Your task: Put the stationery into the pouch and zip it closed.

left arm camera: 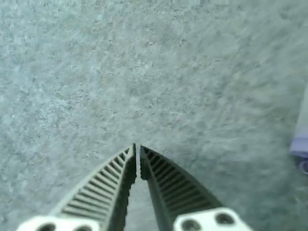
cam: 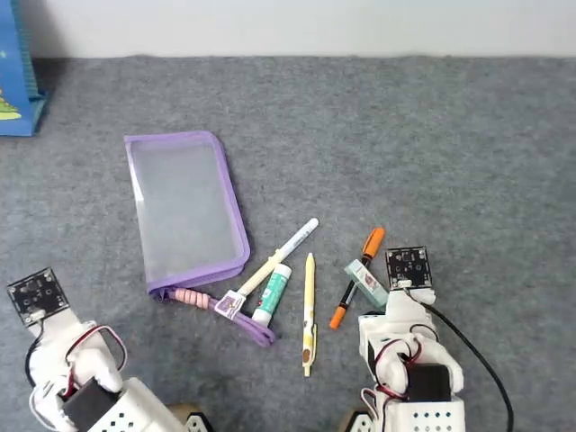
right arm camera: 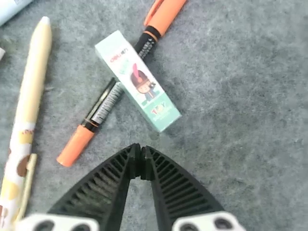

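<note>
Right gripper [right arm camera: 140, 161], tips together, sits lower right by the box [right arm camera: 137, 79] across the marker [right arm camera: 103, 103], likely the first pick; left gripper [left arm camera: 137, 160] likewise pressed together.

Grey coarse-fibred table covering [cam: 432, 135] spans whole work surface, with even, soft light and faint shadows. Plain white wall strip [cam: 315, 27] runs along far edge. Blue cardboard box [cam: 16, 81] with green-yellow print sits at far left corner, cut off by frame edge, dark shadow beside it.

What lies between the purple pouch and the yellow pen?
In the high view, a white pen and a green-and-white tube lie between the pouch and yellow pen.
</note>
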